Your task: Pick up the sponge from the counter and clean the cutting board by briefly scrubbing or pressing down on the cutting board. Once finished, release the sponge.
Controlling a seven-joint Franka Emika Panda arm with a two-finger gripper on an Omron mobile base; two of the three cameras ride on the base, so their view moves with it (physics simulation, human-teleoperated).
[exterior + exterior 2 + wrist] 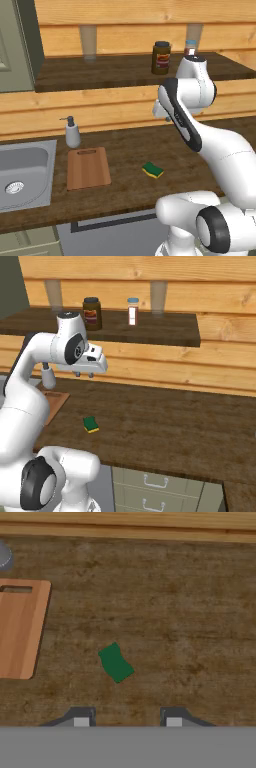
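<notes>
Lying flat on the dark wood-grain tabletop [130, 150], the sponge [152, 170] rests a short way to the right of the cutting board [88, 168], apart from it and touching nothing else. In the hand view the sponge [115, 662] sits turned at an angle, just beyond the fingers [127, 722], roughly in line with the gap between the two tips and a little toward the left one. The fingers hang well above the tabletop, so there is clear air between them and the sponge.

There is one sponge, its green top over a yellow layer, and one cutting board with its slot handle at the far short edge. One soap dispenser [72, 132] stands just behind the board's far left corner, and one steel sink [22, 172] is set into the tabletop to the left of the board. On the shelf [115, 326] higher up stand one dark jar [92, 313] with a label and one small clear bottle [132, 311] to its right, well apart from each other.

The two finger tips stand parallel with a gap between them, spread wide open, and that gap is bare: they hold nothing and touch nothing. In the right base view the hand [89, 362] points down over the tabletop, above the sponge [91, 424] in the picture.
</notes>
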